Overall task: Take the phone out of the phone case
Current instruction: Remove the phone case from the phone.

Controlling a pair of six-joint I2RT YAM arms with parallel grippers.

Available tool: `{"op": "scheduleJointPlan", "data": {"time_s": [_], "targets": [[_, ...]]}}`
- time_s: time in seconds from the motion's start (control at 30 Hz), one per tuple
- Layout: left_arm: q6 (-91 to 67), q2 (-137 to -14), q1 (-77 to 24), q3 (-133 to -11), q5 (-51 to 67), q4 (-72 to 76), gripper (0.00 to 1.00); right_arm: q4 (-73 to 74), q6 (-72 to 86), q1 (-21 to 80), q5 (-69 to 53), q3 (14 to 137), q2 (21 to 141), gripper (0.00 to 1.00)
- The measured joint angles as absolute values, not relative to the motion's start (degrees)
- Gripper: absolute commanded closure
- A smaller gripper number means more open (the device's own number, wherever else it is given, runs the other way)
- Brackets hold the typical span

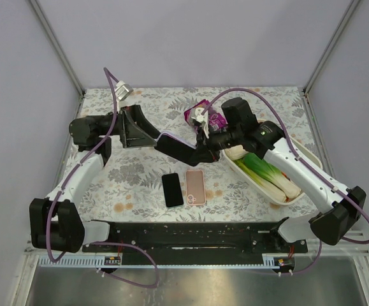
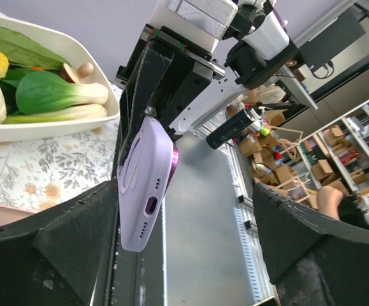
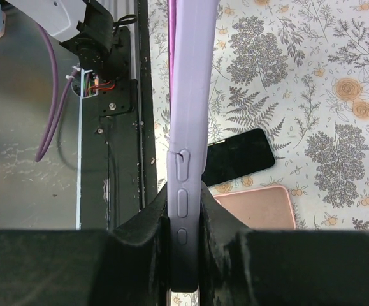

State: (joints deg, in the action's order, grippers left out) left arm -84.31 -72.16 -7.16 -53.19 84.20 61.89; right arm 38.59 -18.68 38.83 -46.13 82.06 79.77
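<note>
Hanging upright in mid-air at the centre of the left wrist view, the lilac phone case (image 2: 141,185) is pinched across its front and back faces, near one long edge, by the right claw (image 3: 183,223), whose dark fingers press tight against both sides just below the raised side buttons. The left claw (image 2: 185,188) stands spread wide, one finger on each side of the case and neither touching it.

The case has a matt, rubbery-looking skin, rounded corners, an oval camera cut-out and small port holes along its lower end. A magenta strip runs along its front lip. Whether a handset sits inside cannot be told.

It should be light and soft, bending at corners and lip, while any phone within would be stiff, smooth and breakable. A sensible hold is on a free corner or the lip, peeling it back instead of squeezing the middle.

Below, on the flower-printed table (image 1: 139,172), a glossy black phone (image 1: 172,190) lies flat just beside a pink slab (image 1: 195,186). A white tray (image 2: 57,127) of leafy vegetables sits at upper left of the left wrist view.
</note>
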Motion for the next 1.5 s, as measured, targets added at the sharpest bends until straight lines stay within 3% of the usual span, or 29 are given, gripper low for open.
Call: {"op": "scheduleJointPlan", "data": {"time_s": [0.2, 0.33, 0.47, 0.67, 1.0, 1.1, 1.27, 1.5], "targets": [[-96.3, -74.2, -4.4, -55.5, 85.3, 70.6, 0.08, 38.8, -18.5, 38.7, -45.8, 82.1, 79.7, 1.00], [-102.7, -76.0, -2.6, -60.8, 85.0, 73.1, 0.01, 38.9, -18.2, 38.6, -45.5, 82.1, 79.7, 1.00], [-101.9, -76.5, -2.0, -64.2, 82.3, 71.3, 0.01, 38.9, -18.0, 38.6, -45.5, 82.3, 79.7, 1.00], [-59.8, -72.7, -3.9, -80.7, 69.9, 19.6, 0.01, 38.9, -17.6, 38.6, -45.5, 82.8, 79.7, 1.00], [3.3, -62.1, -7.4, -90.5, 66.5, -34.8, 0.01, 38.9, -17.5, 38.6, -46.2, 82.9, 79.0, 1.00], [20.0, -60.8, -10.7, -91.0, 62.3, -49.7, 0.07, 38.9, -17.5, 38.6, -47.5, 82.9, 78.2, 1.00], [34.7, -60.2, -16.9, -86.8, 56.7, -64.2, 0.16, 38.9, -17.5, 38.6, -50.7, 82.9, 77.3, 1.00], [39.9, -61.7, -21.7, -84.3, 53.7, -70.5, 0.28, 39.7, -19.1, 38.6, -54.3, 82.9, 77.0, 1.00]]}}
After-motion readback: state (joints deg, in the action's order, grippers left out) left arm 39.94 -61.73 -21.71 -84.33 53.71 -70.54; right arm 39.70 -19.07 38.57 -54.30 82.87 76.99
